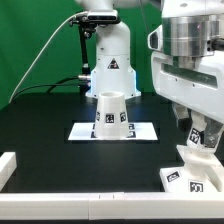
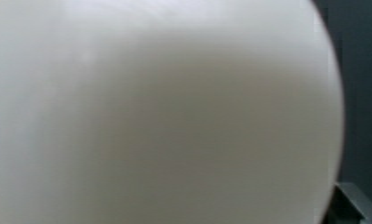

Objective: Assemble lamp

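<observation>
Exterior view: shade [image 1: 108, 110] stands at centre on the marker board [image 1: 142, 131]. Base [image 1: 186, 178] at 4 o'clock, bulb [image 1: 198, 153] on top. Gripper [image 1: 196, 136] right at the bulb; grip can't be told. Wrist view: blurred white curved surface [image 2: 147, 110] fills the frame.

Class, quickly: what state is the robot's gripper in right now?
Gripper: right at the white ball-shaped plastic bulb, just above the square stepped white base; whether it's closed on the bulb can't be told.
</observation>
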Tool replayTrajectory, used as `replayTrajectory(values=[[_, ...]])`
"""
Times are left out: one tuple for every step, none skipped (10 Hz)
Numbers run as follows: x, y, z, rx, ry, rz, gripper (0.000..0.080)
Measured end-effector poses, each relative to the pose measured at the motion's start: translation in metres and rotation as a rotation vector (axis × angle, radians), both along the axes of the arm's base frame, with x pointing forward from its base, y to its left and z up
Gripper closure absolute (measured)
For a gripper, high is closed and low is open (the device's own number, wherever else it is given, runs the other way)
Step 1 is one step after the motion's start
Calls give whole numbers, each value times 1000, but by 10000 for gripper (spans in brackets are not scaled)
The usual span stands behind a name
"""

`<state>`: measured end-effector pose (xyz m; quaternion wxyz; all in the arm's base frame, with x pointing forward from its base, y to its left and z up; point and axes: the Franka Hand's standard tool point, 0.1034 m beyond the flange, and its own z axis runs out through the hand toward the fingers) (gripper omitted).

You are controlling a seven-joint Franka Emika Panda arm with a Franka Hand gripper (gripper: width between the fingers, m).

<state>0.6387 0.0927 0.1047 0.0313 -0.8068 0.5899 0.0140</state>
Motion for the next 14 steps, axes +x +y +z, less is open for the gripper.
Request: replayTrajectory(values=[[0, 0, 0, -1, -1, 22, 289], [-1, 0, 1, -2, 0, 76, 148], [-3, -1, 5, 3, 21, 184, 148], [-3, -1, 11, 8, 16, 297, 108], [-4, 1, 16, 11, 1, 421, 108], [-7, 6, 21, 7, -12, 527, 101], [-13, 14, 26, 1, -32, 569, 101], [-15, 13, 26, 0, -36, 663, 101], [-15, 12, 25, -1, -40, 734, 101], [-15, 12, 24, -4, -44, 803, 101], [-15, 9, 22, -37, -39, 978, 101], [-12, 2, 19, -71, -59, 1205, 101], [-11, -5, 16, -84, -76, 1238, 101], [-12, -5, 15, -82, -73, 1213, 101]])
